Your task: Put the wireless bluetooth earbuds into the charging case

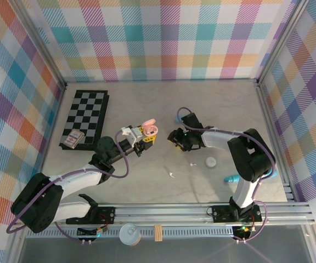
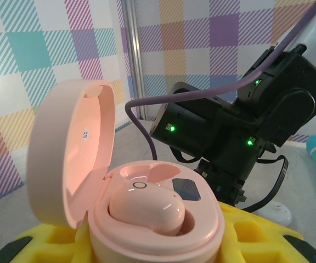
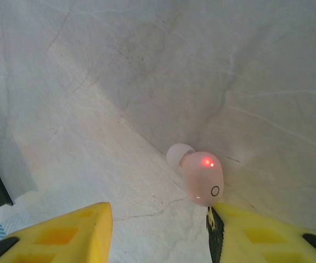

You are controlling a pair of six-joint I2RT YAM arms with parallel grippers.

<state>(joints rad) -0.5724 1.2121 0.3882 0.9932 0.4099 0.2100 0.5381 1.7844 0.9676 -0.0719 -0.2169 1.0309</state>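
Earbuds are what we are after, and the loose pink earbud point(image 3: 202, 174) lies on the pale surface point(image 3: 92, 82), red light glowing, its soft tip turned away from the fingers. Our right pincer point(image 3: 159, 216) hangs just above it with its jaws apart and nothing gripped. The bud sits off centre in the gap, just beside the finger on the right of that view and well clear of the other yellow finger point(image 3: 65, 235). Whether it touches the nearer pad we cannot say from this angle. To do this pick well, we judge that we should shift the pincer sideways until the bud is centred. Then we would come down until the pads flank its rounded body rather than the soft tip. The close should be gentle, since so small and smooth a shell could squirt out of a lopsided squeeze. Meanwhile our left pincer point(image 1: 141, 135) is clamped on the pink charging case point(image 2: 147, 249), held up with its lid point(image 2: 70, 148) swung open away from the right arm. A seated earbud point(image 2: 147, 205) fills one well, and the spot beside it, by the dark contact patch point(image 2: 186, 189), looks free. Keeping the case steady and level should make the coming insertion easier.
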